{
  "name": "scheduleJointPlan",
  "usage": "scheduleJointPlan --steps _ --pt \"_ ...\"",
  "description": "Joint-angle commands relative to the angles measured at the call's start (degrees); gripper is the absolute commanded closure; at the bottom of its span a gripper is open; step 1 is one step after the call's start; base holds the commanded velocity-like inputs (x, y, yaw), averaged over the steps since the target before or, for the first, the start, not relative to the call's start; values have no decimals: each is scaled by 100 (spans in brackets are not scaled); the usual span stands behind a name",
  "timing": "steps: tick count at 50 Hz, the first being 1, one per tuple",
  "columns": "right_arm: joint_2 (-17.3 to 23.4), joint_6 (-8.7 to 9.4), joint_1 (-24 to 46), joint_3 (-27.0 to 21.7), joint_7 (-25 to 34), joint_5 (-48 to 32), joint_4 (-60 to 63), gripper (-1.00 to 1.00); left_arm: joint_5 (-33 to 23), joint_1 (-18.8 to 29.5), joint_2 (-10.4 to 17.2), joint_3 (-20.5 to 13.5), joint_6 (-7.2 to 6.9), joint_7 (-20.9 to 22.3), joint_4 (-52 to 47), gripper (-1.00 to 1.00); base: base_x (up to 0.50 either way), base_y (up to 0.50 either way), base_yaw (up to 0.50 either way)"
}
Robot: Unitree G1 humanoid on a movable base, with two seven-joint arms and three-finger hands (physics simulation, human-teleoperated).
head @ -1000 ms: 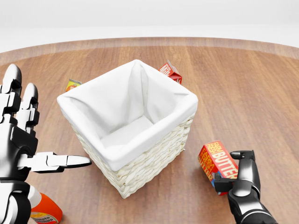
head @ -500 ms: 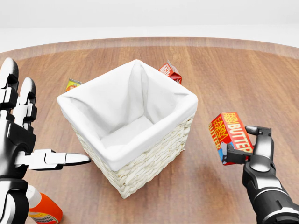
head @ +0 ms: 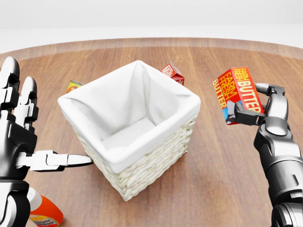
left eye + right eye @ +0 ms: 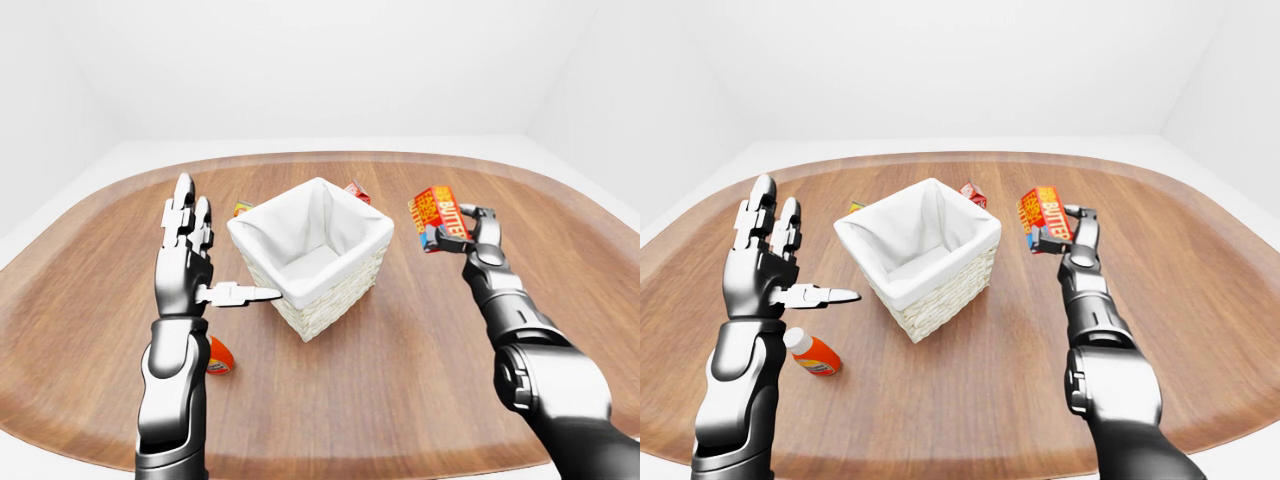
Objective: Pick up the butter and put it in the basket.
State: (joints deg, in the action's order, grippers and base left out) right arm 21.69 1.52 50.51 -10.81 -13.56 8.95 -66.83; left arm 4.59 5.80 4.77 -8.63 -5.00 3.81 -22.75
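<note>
Butter (image 3: 238, 93) up off the table, pinched in the right hand (image 3: 258, 111) just right of the basket (image 3: 128, 125) and level with its rim. Left hand (image 3: 21, 137) spread wide, holding nothing, beside the basket's left wall. Thin grip near the box's lower edge — could twist loose or clip the rim on the swing inward.

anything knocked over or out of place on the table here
The orange bottle lies on its side by the left hand. A red carton and a small yellow pack sit tilted, half hidden behind the basket. The butter is held upright in the right hand. Nothing looks spilled.
</note>
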Motion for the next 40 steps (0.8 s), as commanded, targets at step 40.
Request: scheduleJointPlan --steps 40 --pt "-337 348 1056 196 550 -32 2256 100 55 7 11 -35 0 4 -76 -100 0 0 0"
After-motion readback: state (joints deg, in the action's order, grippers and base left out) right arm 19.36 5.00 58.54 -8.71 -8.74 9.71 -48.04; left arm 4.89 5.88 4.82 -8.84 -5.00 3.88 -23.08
